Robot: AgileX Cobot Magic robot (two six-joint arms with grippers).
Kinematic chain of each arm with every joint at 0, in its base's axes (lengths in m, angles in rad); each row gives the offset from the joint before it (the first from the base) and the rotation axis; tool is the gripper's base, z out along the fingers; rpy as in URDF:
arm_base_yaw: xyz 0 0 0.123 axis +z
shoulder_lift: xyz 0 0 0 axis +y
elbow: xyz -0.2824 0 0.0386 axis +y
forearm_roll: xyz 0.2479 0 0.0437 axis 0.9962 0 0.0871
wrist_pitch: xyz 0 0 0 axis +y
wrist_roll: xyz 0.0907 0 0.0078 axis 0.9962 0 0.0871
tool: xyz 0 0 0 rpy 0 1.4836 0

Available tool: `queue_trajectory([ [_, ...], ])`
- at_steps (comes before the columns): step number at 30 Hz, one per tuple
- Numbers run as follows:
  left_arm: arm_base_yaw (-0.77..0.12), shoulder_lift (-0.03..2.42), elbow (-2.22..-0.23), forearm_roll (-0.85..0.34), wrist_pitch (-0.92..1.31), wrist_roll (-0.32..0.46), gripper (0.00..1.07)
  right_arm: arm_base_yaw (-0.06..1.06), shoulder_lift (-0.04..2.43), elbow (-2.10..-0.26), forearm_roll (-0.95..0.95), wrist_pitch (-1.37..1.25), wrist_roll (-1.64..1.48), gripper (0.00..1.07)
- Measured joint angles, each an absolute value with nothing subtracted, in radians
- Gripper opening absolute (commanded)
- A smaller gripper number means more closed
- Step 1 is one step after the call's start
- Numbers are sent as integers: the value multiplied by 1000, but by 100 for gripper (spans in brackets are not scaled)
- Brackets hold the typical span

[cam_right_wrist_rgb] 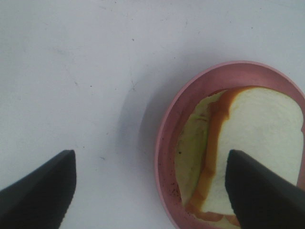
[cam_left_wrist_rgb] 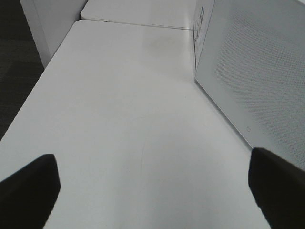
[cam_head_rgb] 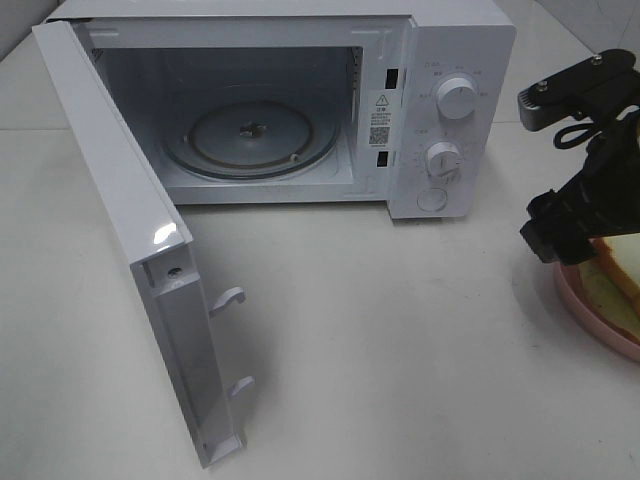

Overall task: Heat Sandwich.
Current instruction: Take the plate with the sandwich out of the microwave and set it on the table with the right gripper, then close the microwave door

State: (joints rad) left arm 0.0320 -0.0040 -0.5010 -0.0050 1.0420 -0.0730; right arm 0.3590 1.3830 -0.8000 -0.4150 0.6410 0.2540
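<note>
Right wrist: hand (cam_right_wrist_rgb: 150,191) wide, empty.

We see a glossy white microwave door (cam_head_rgb: 120,230), a clear glass turntable (cam_head_rgb: 252,138), a smooth matt white table (cam_head_rgb: 400,350), a smooth pink plate (cam_right_wrist_rgb: 164,157) and soft, porous sandwich (cam_right_wrist_rgb: 257,138) bread.

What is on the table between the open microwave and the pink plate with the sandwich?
Nothing: the high view shows bare table between microwave and plate.
</note>
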Motion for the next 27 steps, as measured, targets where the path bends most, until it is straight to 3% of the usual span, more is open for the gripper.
queue_trajectory([
  [27,32,-4,-501,-5,1042,-73,103,359,884,-800,-300,959,183,77],
])
